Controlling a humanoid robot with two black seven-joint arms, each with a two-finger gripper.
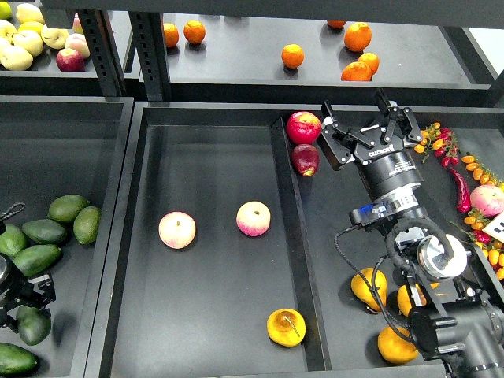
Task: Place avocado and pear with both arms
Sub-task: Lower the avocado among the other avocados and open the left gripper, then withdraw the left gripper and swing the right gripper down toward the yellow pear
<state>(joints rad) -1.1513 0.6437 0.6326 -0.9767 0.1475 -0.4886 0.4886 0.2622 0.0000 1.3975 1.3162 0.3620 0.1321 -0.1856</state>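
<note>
My left gripper (26, 305) is low at the left edge, over the left tray, shut on the dark green avocado (34, 325), which hangs just below its fingers. The pear (286, 327), orange-yellow with a brown stem in its dimpled top, lies in the middle tray (213, 157) near the front right corner. My right gripper (367, 126) is open and empty, raised over the back of the right tray, just right of two red apples (304, 127).
Lighter green oval fruits (67, 208) lie in the left tray beside the left gripper. Two pink-cream peaches (177, 230) sit mid-tray. More orange-yellow fruits (368, 288) lie by my right arm. Oranges (293, 55) are on the back shelf; small peppers (441, 142) at right.
</note>
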